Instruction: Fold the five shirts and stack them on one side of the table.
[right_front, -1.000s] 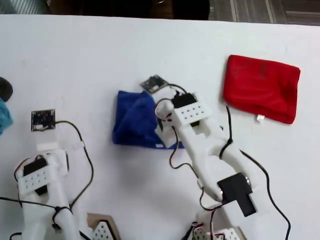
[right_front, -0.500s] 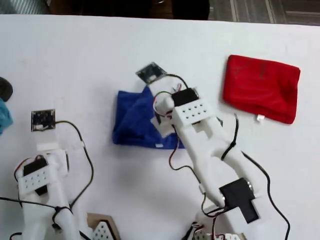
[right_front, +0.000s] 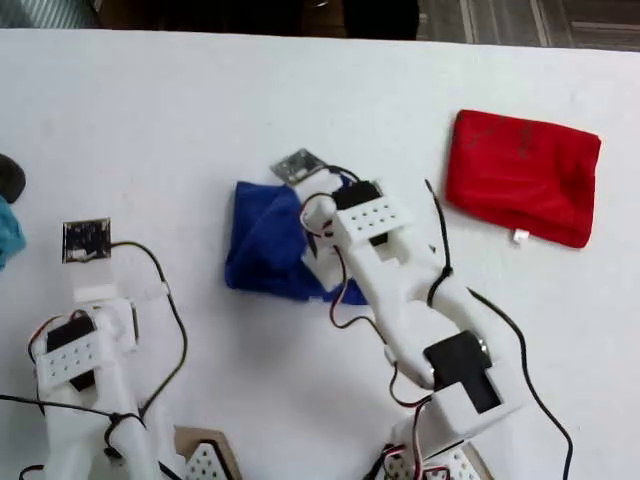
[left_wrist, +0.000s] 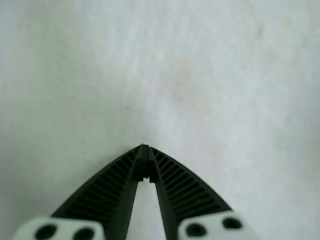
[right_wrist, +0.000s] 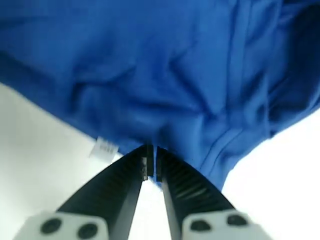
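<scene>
Looking down over the white table (right_front: 200, 100), we take the blue shirt (right_front: 268, 240) as our mark; it lies loosely bunched near the middle. Well off to its right and a little farther back lies the red shirt (right_front: 522, 178), folded into a neat rectangle with a small white tag at its near edge. Far to the left of the blue shirt, at the table's edge, we see a scrap of teal cloth (right_front: 8, 232) and a dark object (right_front: 8, 178) just behind it. The right arm (right_front: 400, 280) leans over the blue shirt's right side and covers that part of it. The left arm (right_front: 75, 360) stands well to the left of the blue shirt and nearer the front, over bare table.

From the left wrist, we see the left gripper (left_wrist: 144, 150) above plain white tabletop, its tips pressed together with nothing between them.

From the right wrist, we see the right gripper (right_wrist: 149, 150) at the blue shirt's hem, just beside a small white label (right_wrist: 103, 148). Its jaws are drawn in to a thin slit, with the tips against the cloth; we cannot tell whether any fabric is pinched.
</scene>
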